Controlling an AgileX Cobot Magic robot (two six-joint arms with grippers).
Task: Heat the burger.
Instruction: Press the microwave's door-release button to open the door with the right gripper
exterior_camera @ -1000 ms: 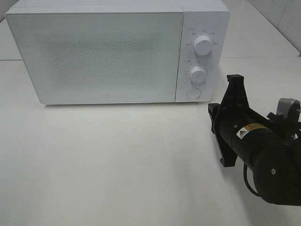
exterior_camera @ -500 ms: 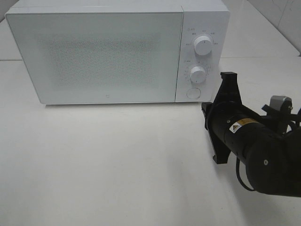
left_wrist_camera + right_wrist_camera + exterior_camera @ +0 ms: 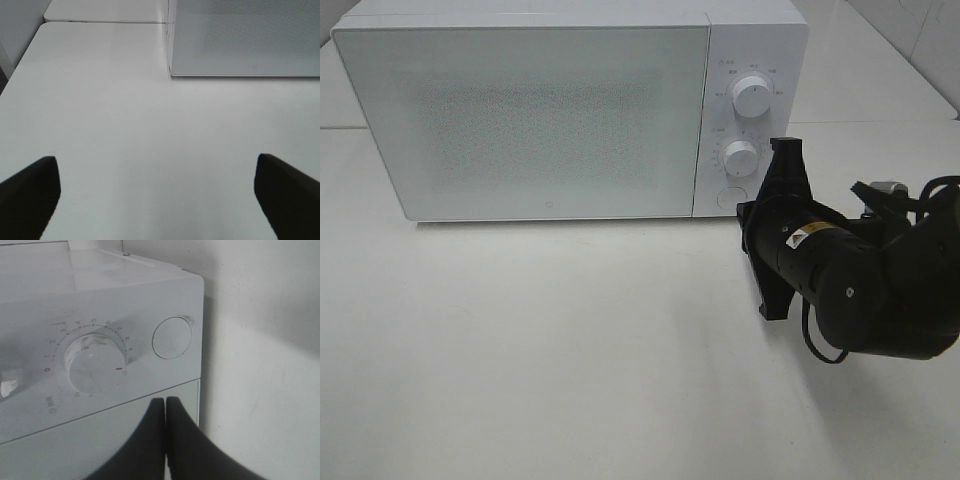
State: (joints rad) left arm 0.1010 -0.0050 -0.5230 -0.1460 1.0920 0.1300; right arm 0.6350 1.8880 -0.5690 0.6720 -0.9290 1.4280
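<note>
Your right hand [image 3: 165, 404] was clenched: the two dark fingers [image 3: 150, 440] pressed flat against each other with nothing between them. The tips sat close in front of the microwave [image 3: 520, 115], by the seam where the door meets the control panel [image 3: 748, 60], near the lower dial [image 3: 95, 365] and the round button [image 3: 172, 337]. You could not tell whether the tips touched the front.

From the high camera, the right arm [image 3: 850, 285] reached in from the right edge of the table [image 3: 570, 350]. Its black body stood just in front of the control panel and hid the hand itself. The upper dial [image 3: 751, 96] was in plain sight above it.

Your left hand [image 3: 155, 165] was released. Its fingers [image 3: 27, 195] stood wide apart over bare table and held nothing, well short of the microwave's front left corner.

The microwave stood toward the far edge of the table with its door [image 3: 530, 120] closed. The frosted door panel let nothing show through. The burger showed in none of the views, so you could not tell where it was.
</note>
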